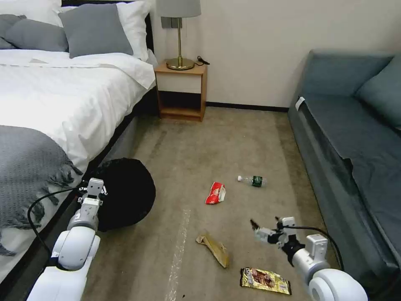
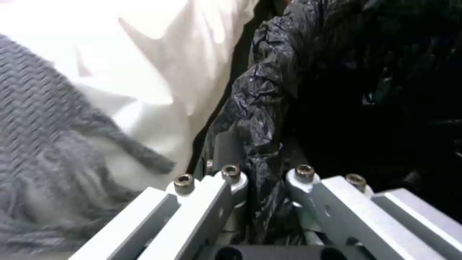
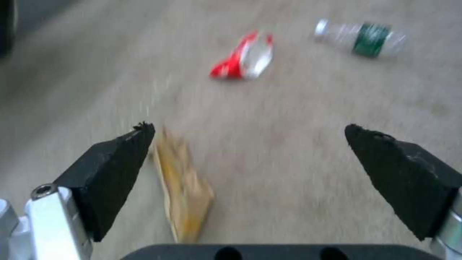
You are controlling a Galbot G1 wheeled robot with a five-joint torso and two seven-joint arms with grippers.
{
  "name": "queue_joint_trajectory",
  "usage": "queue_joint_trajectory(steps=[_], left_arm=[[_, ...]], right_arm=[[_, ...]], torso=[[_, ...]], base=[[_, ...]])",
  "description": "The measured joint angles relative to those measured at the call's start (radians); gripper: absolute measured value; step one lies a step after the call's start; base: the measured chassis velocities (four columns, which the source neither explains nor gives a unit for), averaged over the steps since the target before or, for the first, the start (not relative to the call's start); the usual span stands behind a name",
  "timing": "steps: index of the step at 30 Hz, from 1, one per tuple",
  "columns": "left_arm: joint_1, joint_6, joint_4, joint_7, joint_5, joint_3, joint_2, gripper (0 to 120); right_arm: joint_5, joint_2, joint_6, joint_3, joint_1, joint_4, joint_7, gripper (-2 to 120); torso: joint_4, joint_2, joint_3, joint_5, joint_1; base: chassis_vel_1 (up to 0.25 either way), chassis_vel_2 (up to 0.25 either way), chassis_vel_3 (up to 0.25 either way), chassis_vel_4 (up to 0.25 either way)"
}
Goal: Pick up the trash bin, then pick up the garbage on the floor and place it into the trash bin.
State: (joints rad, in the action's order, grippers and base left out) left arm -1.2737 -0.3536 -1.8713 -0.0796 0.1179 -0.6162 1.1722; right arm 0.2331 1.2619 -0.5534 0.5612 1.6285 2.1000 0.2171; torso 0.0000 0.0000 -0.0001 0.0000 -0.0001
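Head view: my left gripper [image 1: 97, 188] has the trash bin [image 1: 125, 192] beside the bed [image 1: 62, 96]. Left wrist: jaws pinch its black liner, so keep that firm. Right wrist: my right gripper [image 3: 250, 144], jaws wide, hangs over the brown paper [image 3: 185, 191]; I'd center first.

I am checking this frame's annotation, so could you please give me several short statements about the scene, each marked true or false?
1. The left gripper is shut on the trash bin at its bag-lined rim. True.
2. The right gripper holds the crumpled brown paper. False: it is open, above the carpet.
3. The clear bottle lies inside the bin. False: it lies on the floor near the sofa.
4. The red-and-white snack wrapper lies on the carpet. True.
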Motion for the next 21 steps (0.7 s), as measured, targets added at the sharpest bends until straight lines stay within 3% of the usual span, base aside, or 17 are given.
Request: queue_joint_trajectory(steps=[9,21], left_arm=[[0.001,0.006,0.007,0.003,0.006,0.018,0.008,4],[0.001,0.006,-0.001,0.004,0.011,0.029,0.008,4]], right_arm=[[-0.17,-0.024,0.019,-0.081,0.016,-0.146,0.051,100],[-0.256,-0.003,0.061,-0.1,-0.008,-0.274,0.056,100]], torso=[[0.0,0.0,0.0,0.0,0.0],[0.0,0.0,0.0,-0.0001,0.0]], base=[[0.0,0.0,0.0,0.0],[0.0,0.0,0.0,0.0]])
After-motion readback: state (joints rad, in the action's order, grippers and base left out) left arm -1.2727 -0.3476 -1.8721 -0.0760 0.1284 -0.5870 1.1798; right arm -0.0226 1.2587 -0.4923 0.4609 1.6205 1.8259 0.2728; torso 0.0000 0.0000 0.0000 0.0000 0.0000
